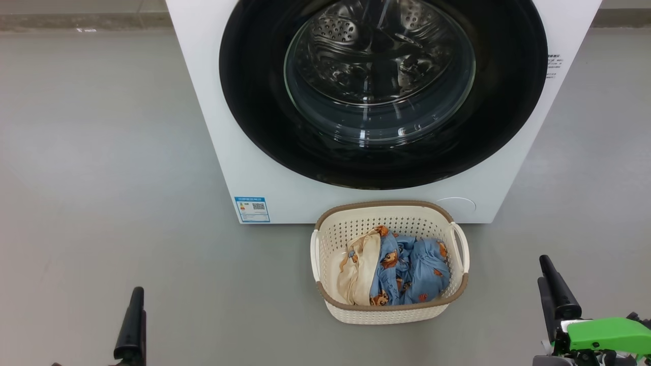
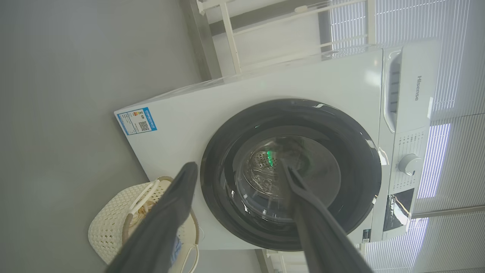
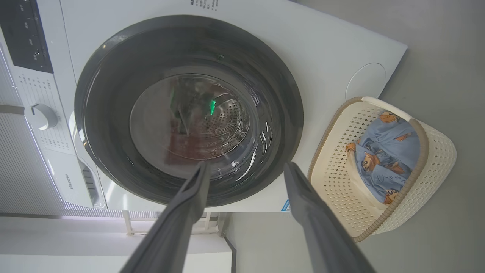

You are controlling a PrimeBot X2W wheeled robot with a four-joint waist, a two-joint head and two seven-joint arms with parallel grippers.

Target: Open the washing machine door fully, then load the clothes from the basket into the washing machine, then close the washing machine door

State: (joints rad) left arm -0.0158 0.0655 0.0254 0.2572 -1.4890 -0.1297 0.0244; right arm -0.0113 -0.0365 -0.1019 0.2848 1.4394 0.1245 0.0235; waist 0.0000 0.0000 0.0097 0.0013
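In the head view, the white washing machine [image 1: 213,127] stands on the grey floor [image 1: 101,203]. Its round door [image 1: 254,101] is shut, a wide glossy black rim around a bulging glass centre that shows the steel drum. A blue-and-white label [image 1: 252,209] with a QR code sits low on the front, its text too small to read. The cream perforated basket [image 1: 325,239] with a brown rim sits on the floor just in front of the machine. The clothes [image 1: 407,267] lie in it: blue fabric with orange-brown bears, and a cream piece on the left.

In the left wrist view, the left gripper [image 2: 237,165] is spread wide and holds nothing. "Hisense" is written on the drawer front [image 2: 416,88], above a knob [image 2: 409,164].

In the right wrist view, the right gripper [image 3: 246,167] is also wide apart and empty, pointing at the shut door. "Hisense" can be read here too.
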